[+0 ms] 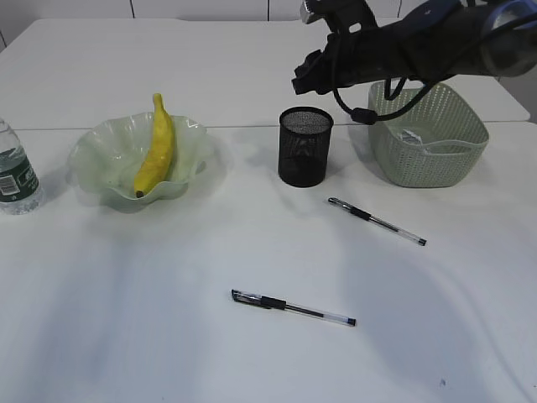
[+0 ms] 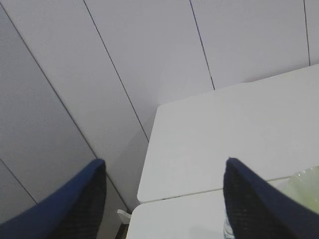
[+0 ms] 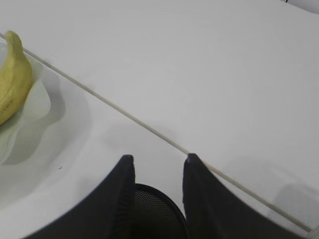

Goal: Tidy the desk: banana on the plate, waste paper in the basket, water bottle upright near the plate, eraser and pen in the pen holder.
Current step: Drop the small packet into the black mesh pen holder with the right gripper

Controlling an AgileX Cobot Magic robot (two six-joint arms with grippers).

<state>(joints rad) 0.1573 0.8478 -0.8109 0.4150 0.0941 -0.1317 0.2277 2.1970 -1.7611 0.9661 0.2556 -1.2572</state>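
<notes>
Overhead, right gripper hangs above the holder, jaws parted a little with nothing visible between them; whether the eraser has gone in I cannot tell, no eraser shows anywhere. Left gripper is raised off to the side, jaws wide, empty.

Banana lies on the plate. Bottle stands upright at the left edge, near the plate. Something pale sits in the basket, likely the paper.

Two pens lie flat on the table: pen A just right of the holder, pen B nearer the front.

Judged step: pens next. Advice: take pen A first, close across the barrel near mid-length, lift level, tip it upright over the mesh rim, release only once the tip is inside.
</notes>
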